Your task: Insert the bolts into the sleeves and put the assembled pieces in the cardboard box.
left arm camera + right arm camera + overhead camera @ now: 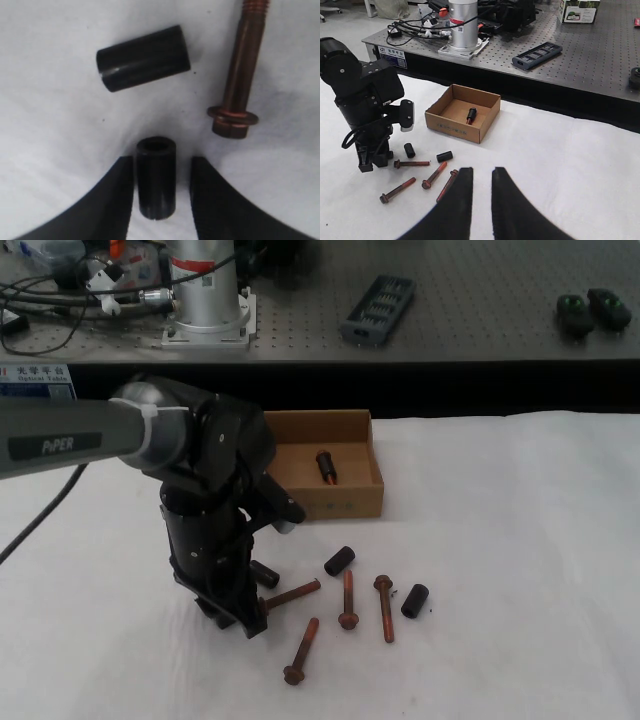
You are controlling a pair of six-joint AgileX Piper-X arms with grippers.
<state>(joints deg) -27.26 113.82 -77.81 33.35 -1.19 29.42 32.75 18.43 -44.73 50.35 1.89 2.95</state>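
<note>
Black sleeve (157, 182) lay on white cloth (50, 125) between the parted fingers of the left gripper (162, 162), bracketed for pickup, unclamped. Right gripper (481, 175): fingers apart, empty. Cardboard box (376, 485) held one assembled piece (325, 465).

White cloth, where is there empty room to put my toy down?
The cloth is bare right of the cardboard box and the bolts. Crowded: in front of the box, among bolts, sleeves and the left claw.

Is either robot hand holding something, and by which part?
Nothing is held yet. The left hand has its open fingers either side of a black sleeve, with gaps showing. The right hand is open and empty.
</note>
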